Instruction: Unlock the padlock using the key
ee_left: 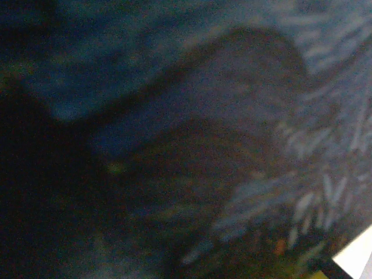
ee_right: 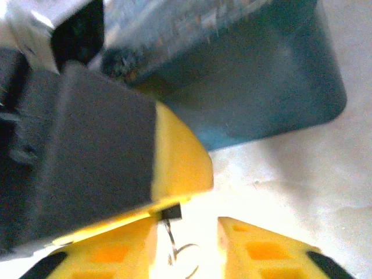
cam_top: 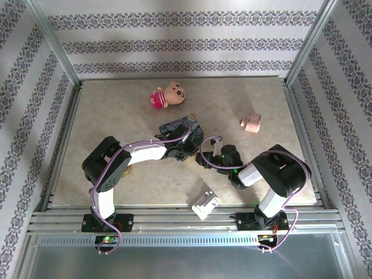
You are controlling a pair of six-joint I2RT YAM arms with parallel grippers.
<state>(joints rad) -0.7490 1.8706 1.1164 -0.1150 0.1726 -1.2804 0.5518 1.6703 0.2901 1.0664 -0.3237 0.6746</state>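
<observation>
Worktop (cam_top: 116,104) — pale beige, faintly marbled. Back wall (cam_top: 174,32) white, crossed by 3 bands of grey-violet floral ornament. The tin (cam_top: 181,125) is deep blue, painted with paler feathery strokes. Plush doll (cam_top: 167,96): pink and cream. Toy piece (cam_top: 251,123) soft pink; plastic block (cam_top: 206,204) white. Left arm (cam_top: 145,153) and right arm (cam_top: 256,171) black and white, cables (cam_top: 119,168) lilac — the right jaws bright yellow.

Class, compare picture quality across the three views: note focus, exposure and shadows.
Top external: sharp, evenly lit, soft shadows under the arms. Left wrist: dark and heavily blurred, too close to the blue tin. Right wrist: near yellow fingers out of focus, table glaring white between them.
</observation>
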